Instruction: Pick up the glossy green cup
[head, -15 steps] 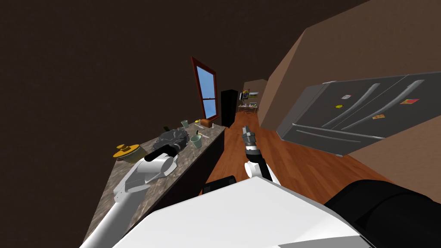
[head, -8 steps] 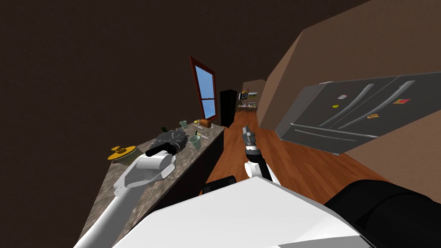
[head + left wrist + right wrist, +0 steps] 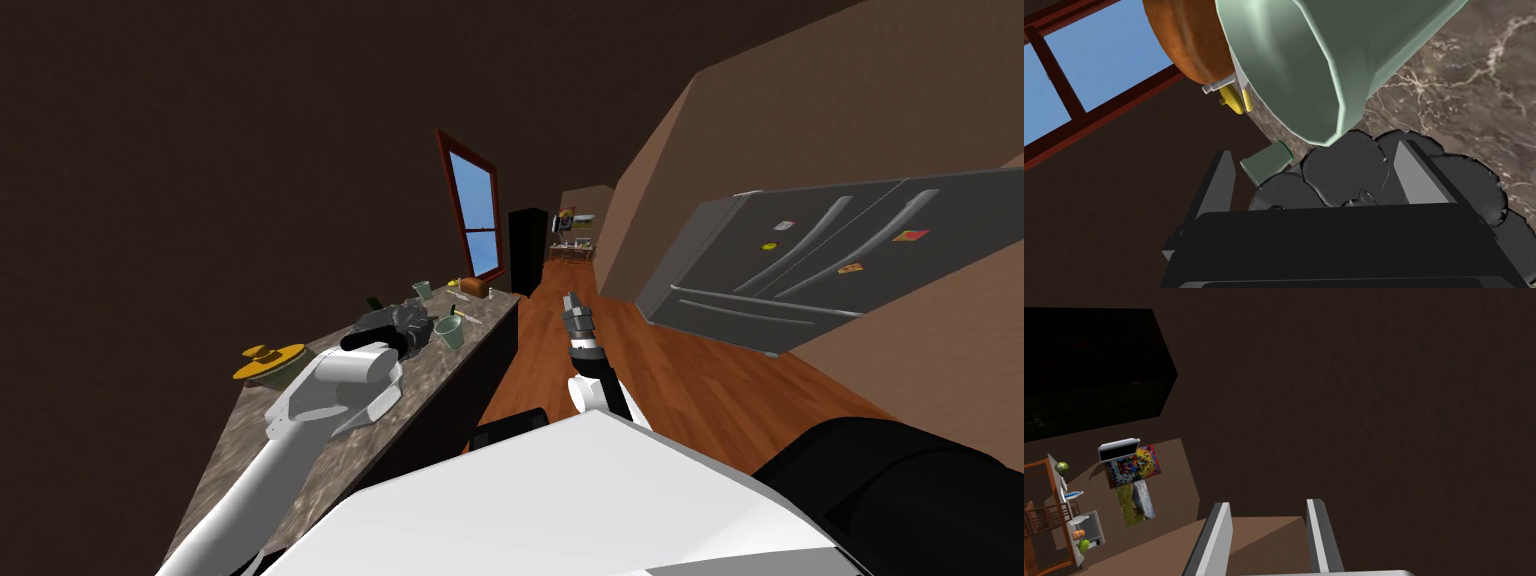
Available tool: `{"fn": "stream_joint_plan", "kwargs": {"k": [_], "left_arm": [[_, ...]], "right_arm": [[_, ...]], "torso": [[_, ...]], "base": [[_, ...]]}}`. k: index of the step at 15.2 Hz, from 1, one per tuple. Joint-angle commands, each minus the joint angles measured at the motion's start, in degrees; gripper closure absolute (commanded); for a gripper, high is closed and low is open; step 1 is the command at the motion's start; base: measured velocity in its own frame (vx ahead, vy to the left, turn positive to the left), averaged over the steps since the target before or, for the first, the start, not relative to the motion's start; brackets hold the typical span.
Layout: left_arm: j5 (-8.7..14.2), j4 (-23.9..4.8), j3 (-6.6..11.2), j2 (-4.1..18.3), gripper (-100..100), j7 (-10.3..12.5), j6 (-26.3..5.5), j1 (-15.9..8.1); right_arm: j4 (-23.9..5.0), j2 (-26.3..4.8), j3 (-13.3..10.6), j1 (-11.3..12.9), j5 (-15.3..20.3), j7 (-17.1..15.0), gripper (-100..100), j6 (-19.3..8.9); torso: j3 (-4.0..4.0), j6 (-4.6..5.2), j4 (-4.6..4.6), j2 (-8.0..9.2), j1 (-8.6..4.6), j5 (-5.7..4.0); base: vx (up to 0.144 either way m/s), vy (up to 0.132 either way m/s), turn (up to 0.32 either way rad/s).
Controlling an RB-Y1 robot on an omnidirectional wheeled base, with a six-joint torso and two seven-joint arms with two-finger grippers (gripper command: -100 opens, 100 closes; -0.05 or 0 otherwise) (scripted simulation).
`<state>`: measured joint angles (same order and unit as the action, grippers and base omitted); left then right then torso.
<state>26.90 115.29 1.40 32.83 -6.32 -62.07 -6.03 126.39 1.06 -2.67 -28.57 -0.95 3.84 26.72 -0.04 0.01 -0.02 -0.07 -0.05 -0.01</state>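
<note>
A pale green cup (image 3: 449, 331) stands on the marble counter (image 3: 330, 455) at my left. My left gripper (image 3: 408, 331) is just short of it, over a dark crumpled lump (image 3: 392, 322). In the left wrist view the cup (image 3: 1324, 65) looms large just beyond my left gripper (image 3: 1319, 170), whose fingers (image 3: 1221, 185) are open with only the dark lump (image 3: 1349, 170) between them. A second, smaller green cup (image 3: 1267, 161) stands further back on the counter (image 3: 422, 289). My right gripper (image 3: 571, 305) hangs over the wooden floor, open and empty (image 3: 1269, 533).
A brown loaf (image 3: 476, 286) and a small yellow item (image 3: 1236, 100) lie behind the cups near the window (image 3: 480, 215). A yellow dish (image 3: 268, 361) sits left of my forearm. The dark fridge (image 3: 820, 260) stands on the right across a wooden floor (image 3: 640, 370).
My left arm has reached further along the counter toward the green cup. The head view has shifted slightly. The right arm has not moved.
</note>
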Motion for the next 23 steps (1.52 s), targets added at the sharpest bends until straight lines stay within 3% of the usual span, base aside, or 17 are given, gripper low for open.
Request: {"fn": "stream_joint_plan", "kwargs": {"k": [1,2,3,5,6,8,9,11,12,14,15,23], "left_arm": [[0.46,-0.29,0.06,0.24,-100,-0.26,-2.86,-0.55],[0.46,-0.29,0.06,0.24,-100,-0.26,-3.01,-0.55],[1.84,-0.99,0.29,0.99,-100,-0.9,-4.93,-2.01],[1.84,-0.99,0.29,0.99,-100,-0.9,-6.75,-2.01],[3.17,-1.67,0.52,1.7,-100,-1.52,-8.38,-3.41],[3.17,-1.67,0.52,1.7,-100,-1.52,-10.36,-3.41],[4.46,-2.31,0.73,2.36,-100,-2.12,-11.84,-4.77],[4.46,-2.31,0.73,2.36,-100,-2.12,-13.84,-4.77],[5.7,-2.93,0.94,2.97,-100,-2.7,-15.27,-6.06],[5.7,-2.93,0.94,2.97,-100,-2.7,-17.17,-6.06],[6.87,-3.52,1.14,3.53,-100,-3.25,-18.66,-7.28],[9.01,-4.59,1.49,4.51,-100,-4.27,-26.06,-9.5]], "right_arm": [[0.0,0.0,0.0,0.0,0.0,0.0,0,0.0],[0.0,0.0,0.0,0.0,0.0,0.0,0,0.0],[0.0,0.0,0.0,0.0,0.0,0.0,0,0.0],[0.0,0.0,0.0,0.0,0.0,0.0,0,0.0],[0.0,0.0,0.0,0.0,0.0,0.0,0,0.0],[0.0,0.0,0.0,0.0,0.0,0.0,0,0.0],[0.0,0.0,0.0,0.0,0.0,0.0,0,0.0],[0.0,0.0,0.0,0.0,0.0,0.0,0,0.0],[0.0,0.0,0.0,0.0,0.0,0.0,0,0.0],[0.0,0.0,0.0,0.0,0.0,0.0,0,0.0],[0.0,0.0,0.0,0.0,0.0,0.0,0,0.0],[0.0,0.0,0.0,0.0,0.0,0.0,0,0.0]], "torso": [[0.0,0.0,0.0,0.0,0.0,0.0],[0.0,-0.01,0.0,0.01,0.01,0.01],[0.01,-0.02,0.0,0.02,0.03,0.01],[0.01,0.0,0.0,0.02,0.01,0.0],[0.01,-0.01,0.0,0.02,0.01,0.01],[0.0,-0.01,0.0,0.0,0.0,0.0],[0.0,-0.01,0.0,0.01,0.01,0.0],[0.0,-0.01,0.0,0.0,0.01,0.0],[0.01,-0.01,0.0,0.01,0.01,0.01],[0.01,-0.01,0.0,0.01,0.01,0.0],[0.01,-0.01,0.0,0.02,0.01,0.01],[0.01,-0.01,0.0,0.03,0.01,0.0]], "base": [[0.013,-0.005,-0.019],[0.007,-0.002,0.003],[0.01,-0.007,-0.027],[0.013,-0.008,-0.033],[0.015,-0.01,-0.039],[0.015,-0.008,-0.028],[0.015,-0.01,-0.041],[0.014,-0.007,-0.032],[0.012,-0.007,-0.029],[0.013,-0.007,-0.03],[0.013,-0.008,-0.032],[0.012,-0.006,-0.027]]}}
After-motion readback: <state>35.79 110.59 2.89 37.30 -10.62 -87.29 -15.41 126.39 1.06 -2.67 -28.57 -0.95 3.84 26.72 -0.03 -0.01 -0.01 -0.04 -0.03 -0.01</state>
